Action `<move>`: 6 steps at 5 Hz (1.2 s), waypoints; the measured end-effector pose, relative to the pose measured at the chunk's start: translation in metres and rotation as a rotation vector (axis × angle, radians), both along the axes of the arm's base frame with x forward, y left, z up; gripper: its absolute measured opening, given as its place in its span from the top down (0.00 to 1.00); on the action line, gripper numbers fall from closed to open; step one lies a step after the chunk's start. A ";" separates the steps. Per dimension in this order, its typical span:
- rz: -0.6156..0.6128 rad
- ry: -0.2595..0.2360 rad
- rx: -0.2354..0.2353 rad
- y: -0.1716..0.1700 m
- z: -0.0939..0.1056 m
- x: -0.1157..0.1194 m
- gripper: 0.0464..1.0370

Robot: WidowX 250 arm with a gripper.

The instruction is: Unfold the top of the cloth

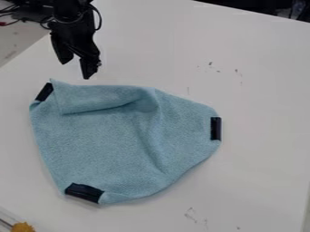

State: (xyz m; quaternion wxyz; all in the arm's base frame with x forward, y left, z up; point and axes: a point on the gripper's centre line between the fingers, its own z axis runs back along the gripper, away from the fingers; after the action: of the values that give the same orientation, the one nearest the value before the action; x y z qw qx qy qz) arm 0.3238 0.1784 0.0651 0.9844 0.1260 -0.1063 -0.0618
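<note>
Jaws apart; gripper [77,70] nr. cloth [97,145], just past its folded top.

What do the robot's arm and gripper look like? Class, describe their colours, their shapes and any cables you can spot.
The arm is black, with a thin black cable looping out at its side. The gripper is black too, with two chunky, angular fingers that narrow toward blunt ends.
</note>
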 end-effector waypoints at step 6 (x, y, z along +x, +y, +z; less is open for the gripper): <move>0.038 0.116 -0.085 -0.001 -0.052 -0.030 0.09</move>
State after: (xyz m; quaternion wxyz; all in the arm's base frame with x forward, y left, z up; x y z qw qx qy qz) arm 0.2941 0.1773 0.0127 0.9943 0.0823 -0.0492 -0.0460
